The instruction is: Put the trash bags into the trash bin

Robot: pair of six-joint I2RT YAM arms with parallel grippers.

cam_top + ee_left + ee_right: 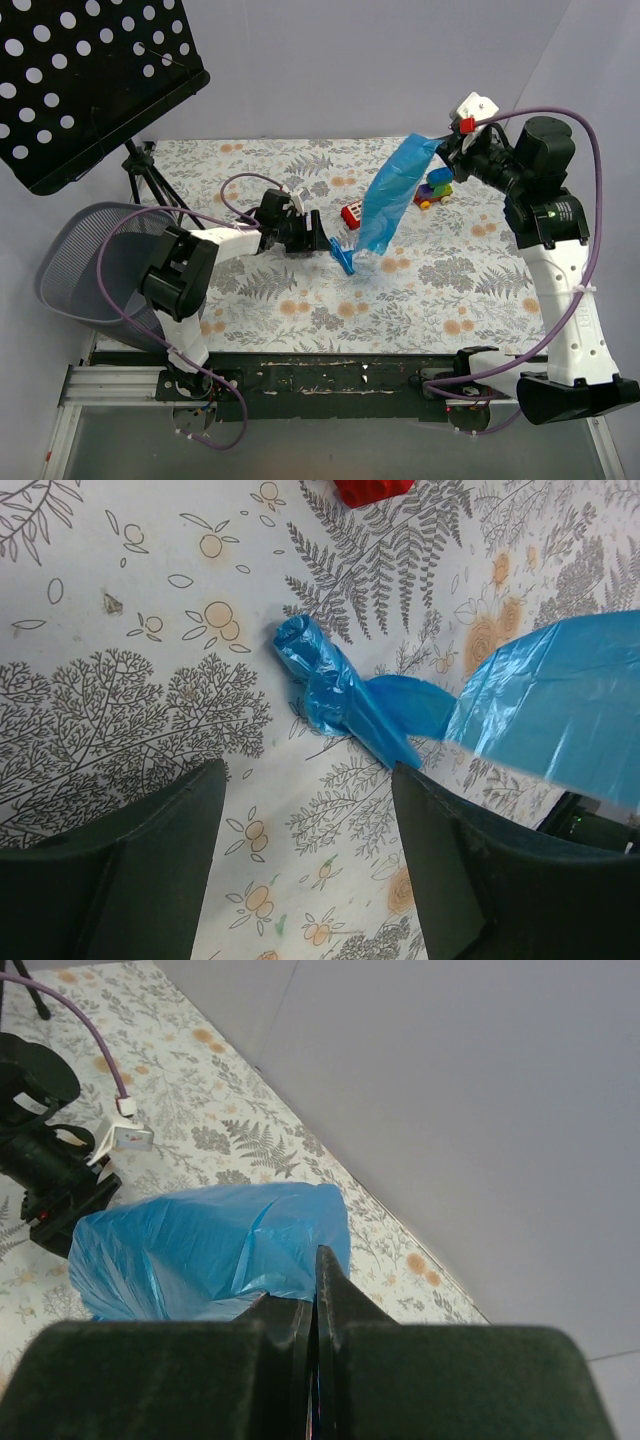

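Observation:
The blue trash bag hangs stretched from my right gripper, which is shut on its upper edge and holds it above the table's far right. In the right wrist view the bag spreads out below the shut gripper. The bag's twisted lower end rests on the table cloth. My left gripper is open and empty just left of that end; in the left wrist view the gripper sits just short of the bag. The mesh trash bin lies tilted off the table's left edge.
A red toy block lies beside the bag and shows in the left wrist view. A multicoloured brick car sits under the right gripper. A black perforated music stand on a tripod stands at the far left.

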